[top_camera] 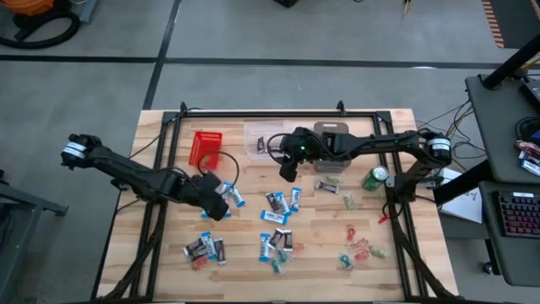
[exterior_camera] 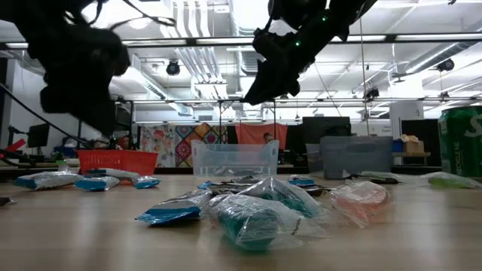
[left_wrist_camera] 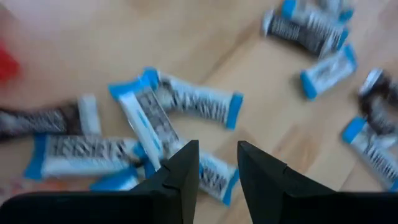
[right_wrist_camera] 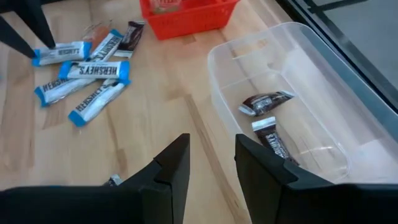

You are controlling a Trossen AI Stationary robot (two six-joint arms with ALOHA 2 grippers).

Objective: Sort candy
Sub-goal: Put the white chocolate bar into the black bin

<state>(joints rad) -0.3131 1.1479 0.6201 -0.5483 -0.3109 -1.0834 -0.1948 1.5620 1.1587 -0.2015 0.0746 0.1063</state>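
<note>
Pale wood planks make up the tabletop [top_camera: 169,127], and from above we see the candy [top_camera: 278,221] strewn across its middle and near half. The left claw [top_camera: 221,205] hangs over a small cluster of blue-and-white bars, with a red bin [top_camera: 205,146] beyond it. The right claw [top_camera: 288,172] hovers just in front of a clear bin [top_camera: 260,140]; a grey bin [top_camera: 334,148] and a green can [top_camera: 375,177] lie to its side.

From tabletop height, we see both claws raised above the wood, the left claw [exterior_camera: 90,120] over the blue wrappers and the right claw [exterior_camera: 256,94] above the clear bin [exterior_camera: 235,158]. Wrapped sweets [exterior_camera: 248,214] crowd the foreground.

Through the left wrist, we find the left claw [left_wrist_camera: 217,163] empty, its fingers [left_wrist_camera: 186,168] a narrow gap apart, directly over blue-and-white bars [left_wrist_camera: 149,124].

Through the right wrist, the right claw [right_wrist_camera: 211,158] is likewise empty and slightly parted, poised over bare wood beside the clear bin [right_wrist_camera: 348,93], where two dark bars [right_wrist_camera: 267,118] lie. More blue-and-white bars [right_wrist_camera: 87,78] sit farther off beside the red bin [right_wrist_camera: 186,15].
</note>
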